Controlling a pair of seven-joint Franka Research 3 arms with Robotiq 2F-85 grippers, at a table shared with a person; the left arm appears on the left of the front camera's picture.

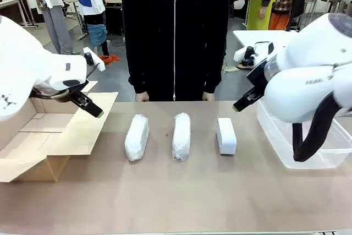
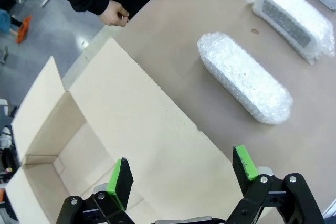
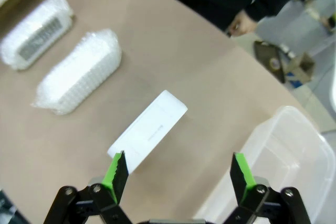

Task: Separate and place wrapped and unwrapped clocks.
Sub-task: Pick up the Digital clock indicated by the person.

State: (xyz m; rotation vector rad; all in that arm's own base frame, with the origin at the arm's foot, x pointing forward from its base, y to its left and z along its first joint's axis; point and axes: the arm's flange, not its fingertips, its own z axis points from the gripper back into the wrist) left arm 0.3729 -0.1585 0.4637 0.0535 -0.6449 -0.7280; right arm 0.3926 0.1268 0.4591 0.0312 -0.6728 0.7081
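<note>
- Front view: the left bundle (image 1: pixel 136 136), middle bundle (image 1: pixel 181 136) and bare clock (image 1: pixel 226 135) lie in a row on the table (image 1: pixel 176 196), apart from each other. An open box (image 1: pixel 60 133) stands at the left and a clear bin (image 1: pixel 324 149) at the right. The left fingers (image 1: pixel 93 109) hang over the box flap and the right fingers (image 1: pixel 242 103) by the bin's far corner, both clear of the row. Nothing looks sorted yet; this seems to be the reach before a first pick.
- Left wrist view: the left fingers (image 2: pixel 118 182) stand wide and empty above the flap. The left bundle (image 2: pixel 244 77) lies well beyond them, toward the right finger's side, so the next move calls for travel over it, then a descent across its narrow width.
- Right wrist view: the right fingers (image 3: pixel 116 171) are wide and empty. The bare clock (image 3: pixel 148 129) lies near, just beyond the left finger and off centre, at a slant; centring and turning to straddle it seems needed.
</note>
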